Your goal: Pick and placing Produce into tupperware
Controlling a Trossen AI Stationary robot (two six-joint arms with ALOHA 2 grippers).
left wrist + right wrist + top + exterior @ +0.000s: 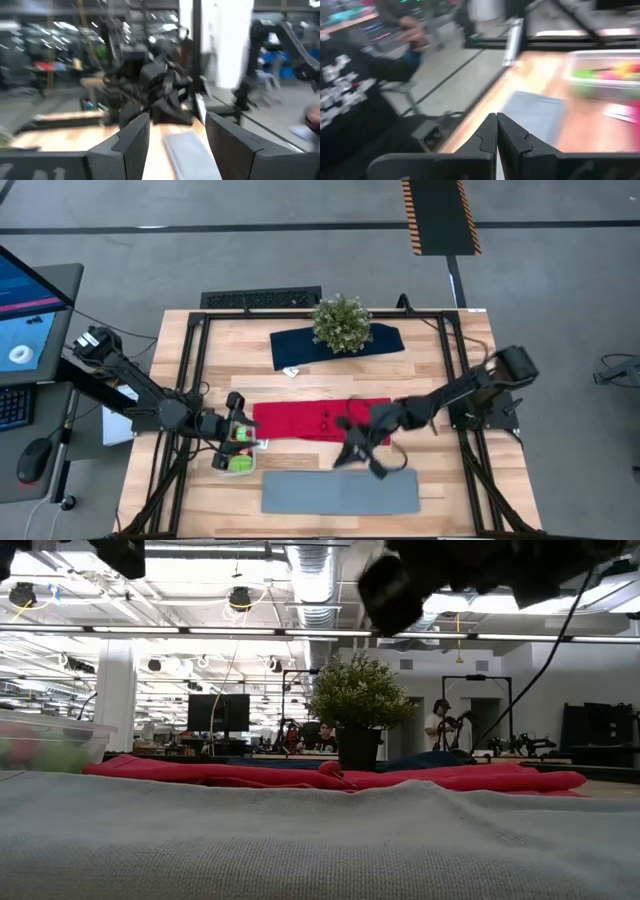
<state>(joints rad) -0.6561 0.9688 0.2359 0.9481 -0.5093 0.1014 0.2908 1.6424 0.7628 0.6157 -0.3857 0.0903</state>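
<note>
Tupperware [45, 743] cut off, contents blurred

Overhead camera looks straight down on the whole table [440, 380]; low camera sits at tabletop level on the grey mat [320, 840], facing the room past the potted plant [358, 705]; each wrist camera looks forward past its own fingers, both sharing that mat.

Two dark, jointed arms carry black cables; each tool [496, 131] has two angular, matte black fingers [131, 142].
</note>
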